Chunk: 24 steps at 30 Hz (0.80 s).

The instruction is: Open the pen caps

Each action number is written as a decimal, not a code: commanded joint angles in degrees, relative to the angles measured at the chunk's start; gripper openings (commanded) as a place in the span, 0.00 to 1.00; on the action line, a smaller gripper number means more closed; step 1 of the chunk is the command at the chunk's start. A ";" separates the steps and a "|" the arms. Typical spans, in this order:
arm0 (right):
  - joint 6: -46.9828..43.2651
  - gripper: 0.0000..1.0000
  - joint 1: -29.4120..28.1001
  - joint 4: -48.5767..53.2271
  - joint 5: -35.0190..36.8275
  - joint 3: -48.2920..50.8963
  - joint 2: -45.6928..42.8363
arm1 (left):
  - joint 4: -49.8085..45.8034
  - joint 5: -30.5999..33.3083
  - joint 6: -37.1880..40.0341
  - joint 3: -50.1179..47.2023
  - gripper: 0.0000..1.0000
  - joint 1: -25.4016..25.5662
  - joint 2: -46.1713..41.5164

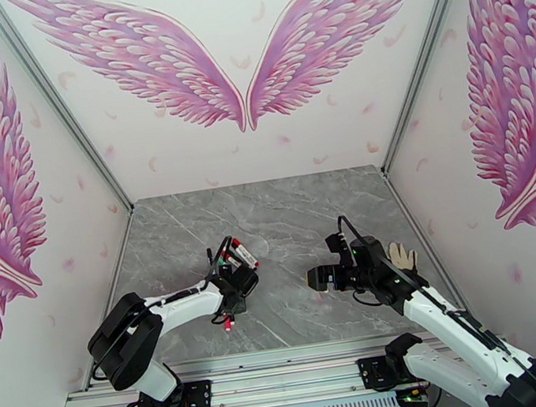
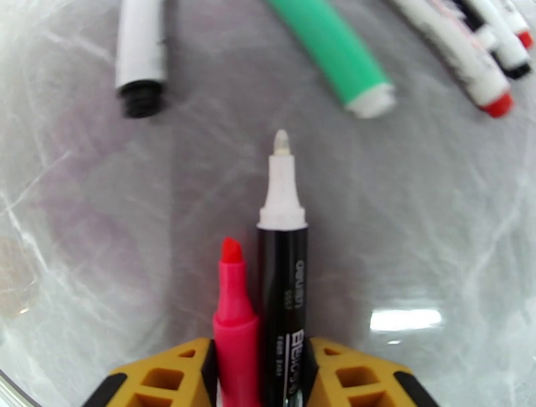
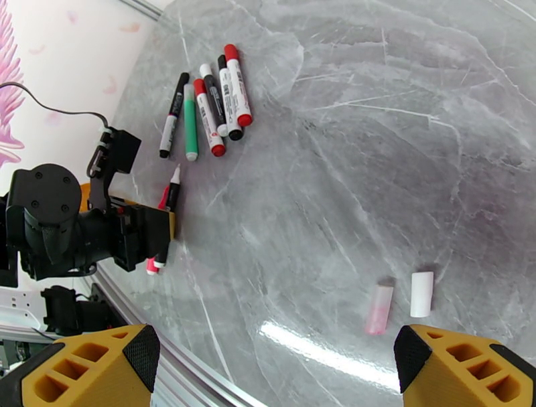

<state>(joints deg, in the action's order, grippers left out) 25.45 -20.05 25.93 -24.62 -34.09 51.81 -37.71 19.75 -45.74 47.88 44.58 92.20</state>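
Observation:
My left gripper (image 2: 261, 358) is shut on two uncapped pens held side by side: a pinkish-red pen (image 2: 234, 314) with a bare red tip and a black pen (image 2: 283, 294) with a white nib. In the right wrist view the left gripper (image 3: 167, 224) holds them low over the table. Two loose pen caps lie on the table, a pink cap (image 3: 378, 309) and a white cap (image 3: 421, 294), just ahead of my right gripper (image 3: 275, 361), which is open and holds nothing. Several more pens (image 3: 211, 107) lie in a cluster beyond the left gripper (image 1: 230, 285).
The grey marble table (image 1: 292, 205) is walled in by panels on three sides. A green pen (image 2: 331, 50) and a white pen with a black end (image 2: 139, 53) lie just ahead of the held tips. A metal rail (image 1: 277, 378) runs along the near edge.

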 commanded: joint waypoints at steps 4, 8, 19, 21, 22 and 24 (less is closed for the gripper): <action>-0.76 0.99 -0.52 0.40 0.72 0.56 0.56 | 1.59 -1.28 3.26 -1.81 0.51 -1.51 -4.04; -0.75 0.99 -0.53 0.51 0.64 0.17 0.60 | 1.03 -2.79 4.26 -1.18 0.54 -2.53 -4.90; -0.29 0.99 -0.60 0.84 0.99 -0.54 0.75 | 0.24 -13.14 11.80 3.98 0.59 -14.58 -11.03; -0.22 0.99 -0.59 0.94 1.15 -0.80 0.69 | 0.25 -13.77 14.28 5.16 0.57 -17.30 -9.39; -0.14 0.99 -0.55 0.95 1.27 -0.87 0.64 | 0.31 -14.46 15.47 5.80 0.55 -19.01 -8.35; -0.14 0.99 -0.51 1.09 1.33 -0.98 0.49 | 1.09 -15.73 17.42 6.76 0.55 -21.97 -6.25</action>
<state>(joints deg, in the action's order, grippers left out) 25.47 -20.05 25.98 -24.43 -34.09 52.25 -36.88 6.90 -33.06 52.56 25.47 83.37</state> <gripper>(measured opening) 0.988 0.550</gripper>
